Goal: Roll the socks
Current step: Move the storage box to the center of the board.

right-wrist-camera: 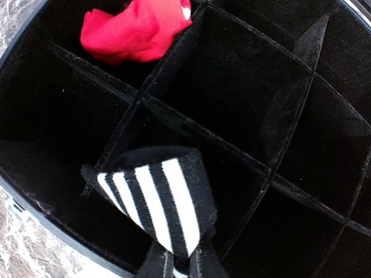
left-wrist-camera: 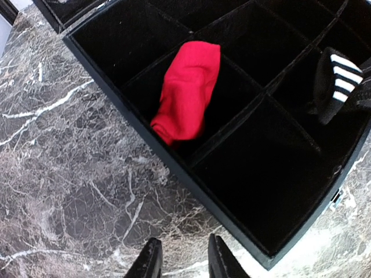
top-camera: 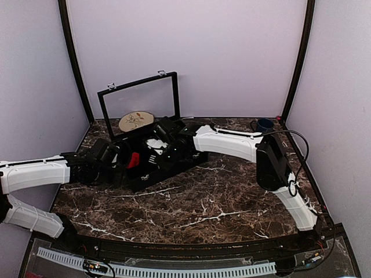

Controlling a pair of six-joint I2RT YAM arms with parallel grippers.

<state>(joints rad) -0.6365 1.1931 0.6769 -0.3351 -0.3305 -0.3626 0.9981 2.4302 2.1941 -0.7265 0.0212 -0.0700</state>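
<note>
A rolled red sock lies in a compartment of the black divided box near its left wall; it also shows in the top view and the right wrist view. My right gripper is shut on the black sock with white stripes and holds it over a compartment inside the box; this sock also shows in the left wrist view and the top view. My left gripper is open and empty over the marble table, just outside the box's left wall.
The box stands at the table's back left with its lid raised. A round wooden disc lies behind it. A dark blue cup stands at the back right. The box has several empty compartments.
</note>
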